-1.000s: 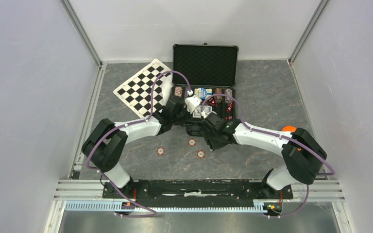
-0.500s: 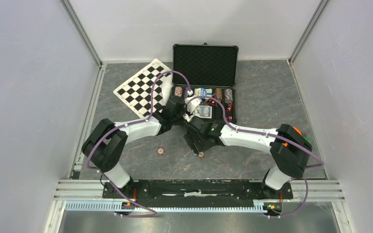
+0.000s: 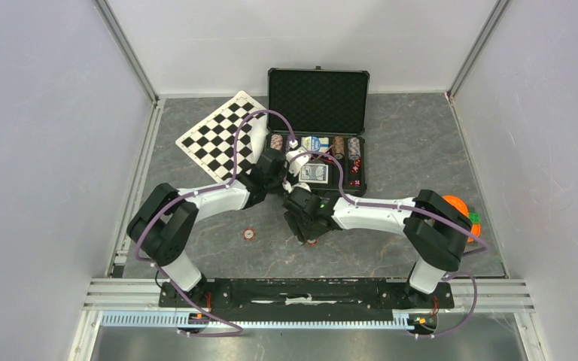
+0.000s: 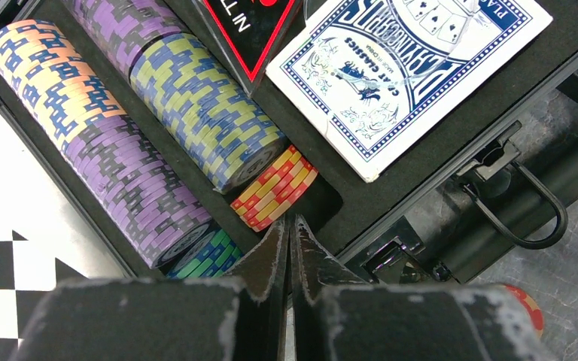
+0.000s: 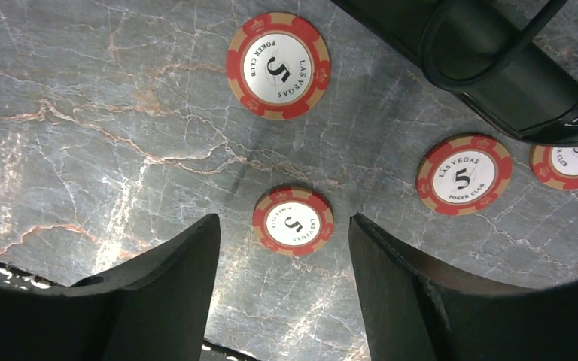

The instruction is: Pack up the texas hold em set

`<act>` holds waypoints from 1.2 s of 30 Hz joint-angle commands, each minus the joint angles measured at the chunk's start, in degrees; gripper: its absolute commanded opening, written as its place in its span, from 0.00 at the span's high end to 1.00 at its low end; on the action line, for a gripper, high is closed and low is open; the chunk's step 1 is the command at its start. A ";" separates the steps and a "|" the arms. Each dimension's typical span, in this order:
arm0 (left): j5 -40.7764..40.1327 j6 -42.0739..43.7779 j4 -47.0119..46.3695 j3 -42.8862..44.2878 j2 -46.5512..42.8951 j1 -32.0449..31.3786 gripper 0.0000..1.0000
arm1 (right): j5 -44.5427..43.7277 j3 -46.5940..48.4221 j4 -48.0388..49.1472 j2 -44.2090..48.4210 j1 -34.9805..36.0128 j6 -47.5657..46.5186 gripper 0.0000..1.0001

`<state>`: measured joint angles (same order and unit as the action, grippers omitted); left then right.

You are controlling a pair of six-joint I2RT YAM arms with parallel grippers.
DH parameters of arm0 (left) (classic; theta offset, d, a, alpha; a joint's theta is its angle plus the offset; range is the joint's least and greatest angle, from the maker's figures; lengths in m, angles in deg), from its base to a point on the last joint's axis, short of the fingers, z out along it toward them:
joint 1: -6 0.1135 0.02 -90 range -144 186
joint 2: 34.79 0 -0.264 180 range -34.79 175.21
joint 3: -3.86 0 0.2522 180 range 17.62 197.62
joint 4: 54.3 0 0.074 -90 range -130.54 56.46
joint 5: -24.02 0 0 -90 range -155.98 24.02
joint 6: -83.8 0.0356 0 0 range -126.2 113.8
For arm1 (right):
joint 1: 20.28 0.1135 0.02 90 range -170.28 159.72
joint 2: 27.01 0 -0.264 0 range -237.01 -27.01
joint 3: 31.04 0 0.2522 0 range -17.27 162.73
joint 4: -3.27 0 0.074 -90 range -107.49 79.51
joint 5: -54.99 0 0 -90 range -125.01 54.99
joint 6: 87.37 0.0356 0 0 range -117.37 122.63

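So, biggest thing first: the grey table. The black case sits at the middle of its far edge, lid open and standing up with the foam showing. The checkered board lies flat just beside the case, toward the far left corner. An orange roll sits by the right edge, partly hidden behind my right arm's elbow.

Inside the case there's a blue card deck lying flat near the front wall. Rows of chips stand on edge at the left end, and a short red-and-yellow stack caps the near end of one row. My left gripper hangs over that front left corner of the case, fingers pressed together with nothing between them.

The handle sticks out of the case's front wall. On the bare table in front of it lie loose red chips marked 5. My right gripper is over the middle chip, fingers spread wide with one on each side, not touching it. Can't tell whether my fingertips touch the table.
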<state>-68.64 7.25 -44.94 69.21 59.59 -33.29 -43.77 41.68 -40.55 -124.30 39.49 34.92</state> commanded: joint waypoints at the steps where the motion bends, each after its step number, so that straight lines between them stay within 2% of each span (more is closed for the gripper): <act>1: 0.19 -1.94 -0.96 2.28 0.49 -0.13 0.93 | -2.57 -0.27 -0.30 -1.79 1.15 2.86 0.33; 5: 0.13 -1.96 -0.72 2.53 0.82 -0.10 0.93 | -4.10 -1.84 -1.37 -2.33 1.12 4.11 0.38; 8: 0.20 -2.10 -0.61 2.71 1.01 -0.09 0.93 | -3.82 -4.35 -0.62 -1.20 1.08 4.68 0.47; 12: 0.40 -1.95 -0.52 2.81 0.97 -0.09 0.93 | -4.44 -6.92 -0.87 0.57 1.01 4.96 0.54; 26: 0.30 -1.57 -0.17 2.98 1.25 -0.11 0.93 | -12.33 -7.82 -9.07 8.06 -0.75 3.88 0.57; 36: 0.55 -1.50 0.19 3.05 1.00 -0.11 0.93 | -10.61 -3.79 -8.84 11.66 -5.35 -1.40 0.57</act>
<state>-68.68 7.21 -43.85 70.39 60.32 -33.25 -53.71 35.02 -49.60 -115.82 36.15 36.02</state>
